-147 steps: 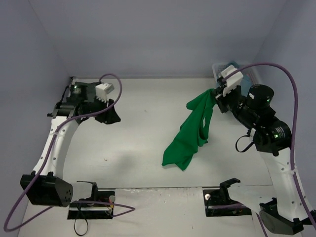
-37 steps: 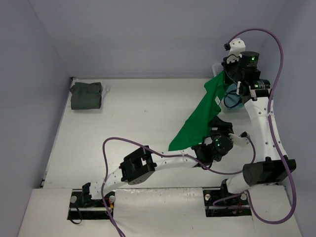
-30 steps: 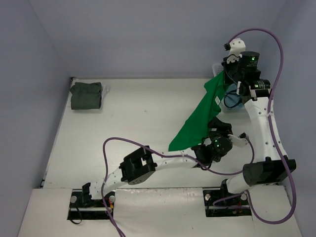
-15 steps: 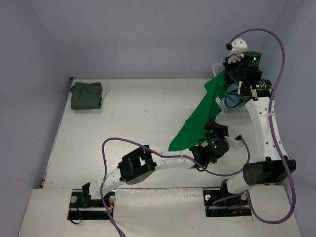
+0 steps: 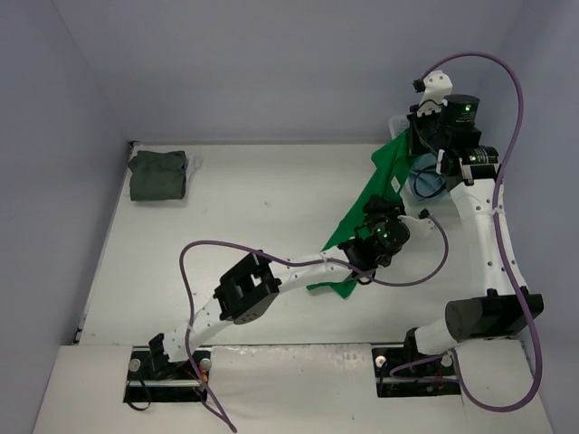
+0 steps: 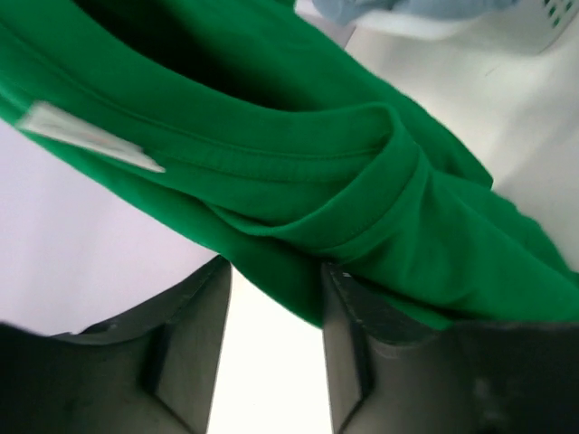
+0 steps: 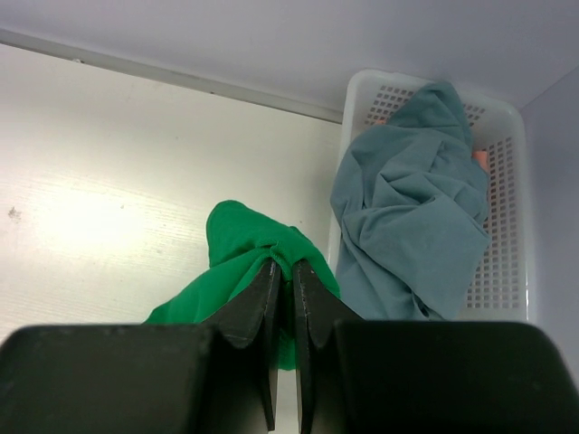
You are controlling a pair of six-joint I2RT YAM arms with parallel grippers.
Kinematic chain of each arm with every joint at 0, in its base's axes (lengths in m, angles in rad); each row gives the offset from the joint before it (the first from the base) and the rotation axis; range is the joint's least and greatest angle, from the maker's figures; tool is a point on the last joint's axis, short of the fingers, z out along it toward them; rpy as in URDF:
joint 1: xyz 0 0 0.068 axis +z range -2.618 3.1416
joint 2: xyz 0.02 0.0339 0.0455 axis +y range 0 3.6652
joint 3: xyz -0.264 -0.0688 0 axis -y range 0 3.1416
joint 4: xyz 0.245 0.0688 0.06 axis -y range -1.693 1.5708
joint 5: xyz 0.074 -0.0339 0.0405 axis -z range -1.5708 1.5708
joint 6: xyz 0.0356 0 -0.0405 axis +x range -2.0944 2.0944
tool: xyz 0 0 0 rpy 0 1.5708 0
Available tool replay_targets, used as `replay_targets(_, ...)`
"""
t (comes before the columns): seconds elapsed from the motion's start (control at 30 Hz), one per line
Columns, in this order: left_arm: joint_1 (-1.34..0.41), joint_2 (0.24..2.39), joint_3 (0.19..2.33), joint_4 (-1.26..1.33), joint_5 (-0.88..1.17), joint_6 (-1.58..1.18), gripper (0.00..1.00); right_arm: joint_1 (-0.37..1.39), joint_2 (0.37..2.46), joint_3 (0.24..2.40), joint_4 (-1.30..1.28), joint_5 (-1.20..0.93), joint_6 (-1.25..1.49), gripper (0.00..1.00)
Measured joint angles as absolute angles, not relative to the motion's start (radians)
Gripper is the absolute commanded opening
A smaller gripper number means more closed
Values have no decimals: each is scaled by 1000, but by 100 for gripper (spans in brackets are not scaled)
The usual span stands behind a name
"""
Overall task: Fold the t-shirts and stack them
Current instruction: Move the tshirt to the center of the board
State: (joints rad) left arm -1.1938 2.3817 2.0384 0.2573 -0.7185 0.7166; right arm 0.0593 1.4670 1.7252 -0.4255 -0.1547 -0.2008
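Cloth soft, light, limp: green shirt point(image 5: 389, 172) hangs from right jaws clenched on a bunched edge, tail down on desk point(image 5: 253, 208); left jaws straddle a seamed fold, grip unclear; that doubled hem looks the best hold.

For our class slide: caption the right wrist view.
Right tool pinches green shirt beside white basket holding blue shirt.

Left wrist view: the green t-shirt point(image 6: 362, 226) fills the upper and right field, its stitched, ribbed edge doubled into a thick fold. A white label point(image 6: 86, 136) sits on its upper-left part. Below the t-shirt, the left gripper point(image 6: 274, 276) shows two dark fingers point(image 6: 190, 325) standing apart, the fold dipping between their tips. Above the t-shirt, light blue cloth point(image 6: 398, 7) lies in a perforated white basket point(image 6: 552, 23).
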Motion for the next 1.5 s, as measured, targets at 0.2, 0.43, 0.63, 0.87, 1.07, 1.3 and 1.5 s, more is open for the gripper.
replay_targets(0.2,-1192,2418,2075,212,-708,688,5,59,1450,1725,-433,-164,-201,0)
replay_targets(0.43,-1197,2424,2083,202,-702,680,0,59,1426,1715,-442,-173,-201,0)
replay_targets(0.63,-1190,2381,2006,205,-675,689,0,59,1406,1656,-437,-185,-210,0)
replay_targets(0.87,-1136,2183,1815,188,-630,711,0,59,1406,1591,-437,-188,-225,0)
replay_targets(1.07,-1040,1955,1702,199,-619,727,0,59,1400,1579,-436,-191,-228,0)
replay_targets(1.3,-930,1816,1648,204,-616,727,0,59,1369,1579,-436,-234,-228,0)
replay_targets(1.5,-833,1739,1621,129,-558,672,0,60,1331,1580,-437,-332,-224,0)
